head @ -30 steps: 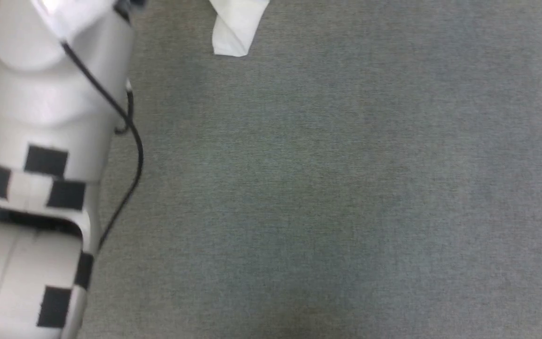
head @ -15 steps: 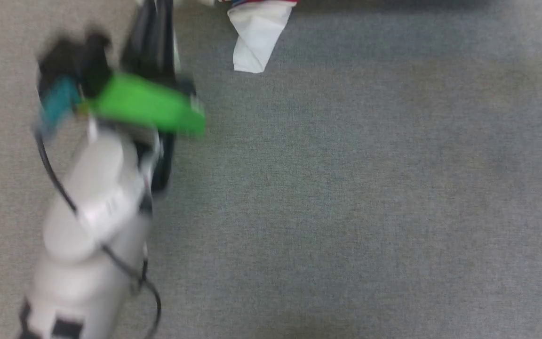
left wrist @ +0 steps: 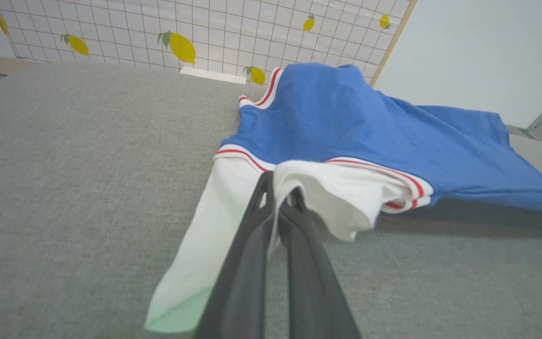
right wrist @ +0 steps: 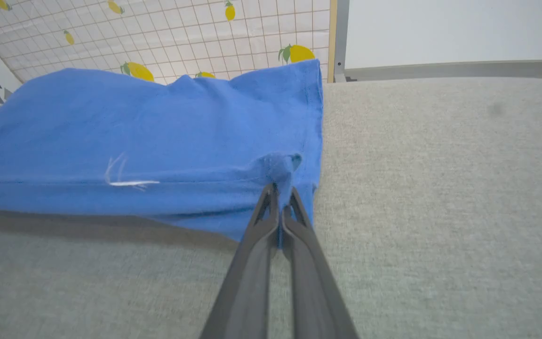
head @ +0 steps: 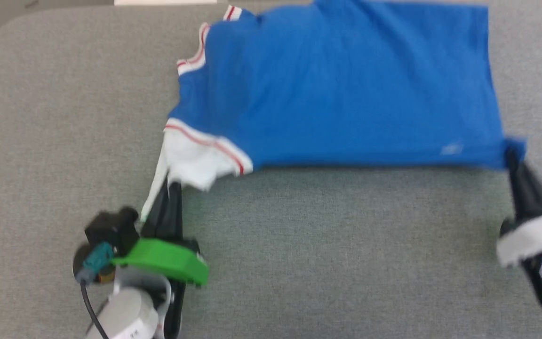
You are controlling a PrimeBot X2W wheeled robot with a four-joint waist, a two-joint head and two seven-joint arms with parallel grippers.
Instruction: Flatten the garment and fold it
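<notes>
A: Where is the garment lying?
B: On the grey surface, stretching left-right, with the white sleeve at the left end pointing to the near side and the hem rightward.
A: Grippers?
B: The left gripper is pinching that sleeve and the right gripper is clamping the hem corner. A second ago only the sleeve tip was showing; the camera's shifted.

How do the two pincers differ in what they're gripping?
The left pincer pinches the white sleeve; the right pincer pinches a blue hem corner. The left pincer's cloth droops beside it; the right pincer's is bunched into a tuft. Both are shut on the same jersey, its near edge stretched between them.
</notes>
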